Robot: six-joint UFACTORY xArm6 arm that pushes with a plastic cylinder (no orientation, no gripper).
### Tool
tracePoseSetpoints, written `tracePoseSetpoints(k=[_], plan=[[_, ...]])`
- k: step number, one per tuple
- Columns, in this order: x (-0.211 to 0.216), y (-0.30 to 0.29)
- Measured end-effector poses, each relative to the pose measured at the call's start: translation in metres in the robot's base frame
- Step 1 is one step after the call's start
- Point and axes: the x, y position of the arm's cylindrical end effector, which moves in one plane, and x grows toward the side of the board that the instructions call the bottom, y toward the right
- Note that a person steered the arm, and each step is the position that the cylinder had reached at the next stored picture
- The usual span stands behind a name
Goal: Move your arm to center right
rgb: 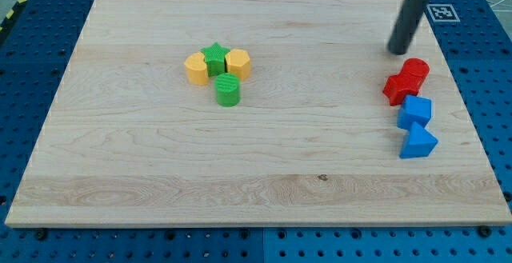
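My tip (397, 51) rests on the wooden board (240, 175) at the view's upper right, just above and left of the red blocks. A red cylinder (415, 69) touches a red star-like block (398, 89) below it. A blue cube-like block (415, 112) and a blue triangular block (418, 143) sit below them, forming a column near the right edge. At centre left, a green star (214, 56) sits between two yellow blocks, one on its left (196, 68) and one on its right (238, 62), with a green cylinder (228, 90) below.
The board lies on a blue pegboard table (32, 71). A marker tag (442, 12) lies off the board's top right corner.
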Motion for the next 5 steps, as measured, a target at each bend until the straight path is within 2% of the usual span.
tracePoseSetpoints(k=[1, 2, 3, 5], plan=[[-0.006, 0.011], [-0.002, 0.046], [0.013, 0.05], [0.073, 0.05]])
